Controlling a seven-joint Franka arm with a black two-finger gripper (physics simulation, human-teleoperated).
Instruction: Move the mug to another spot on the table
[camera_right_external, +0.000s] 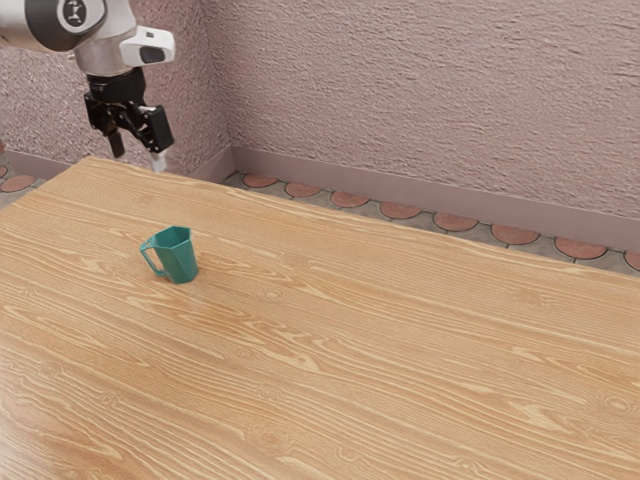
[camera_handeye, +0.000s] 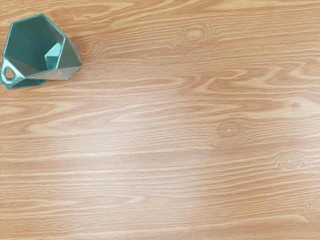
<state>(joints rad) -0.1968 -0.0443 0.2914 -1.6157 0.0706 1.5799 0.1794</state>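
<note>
Gripper: black two-finger unit, fingers spread with nothing between them; I read it as released. It hangs high near the table's far edge, toward the exterior view's left, well apart from the mug.
Table: light wood-grain top with wide bare stretches toward the exterior view's right. I judge any of these a fit destination.
Mug: teal, faceted, upright, mouth up, standing on the table below the gripper and nearer the camera. In the wrist view the mug lies off to one side of my hand, so I would centre over it before descending.
Handle: faces the exterior view's left. A grasp across the rim, clear of it, looks steadier.
Stage: approach, by my judgement; mug not yet touched.
</note>
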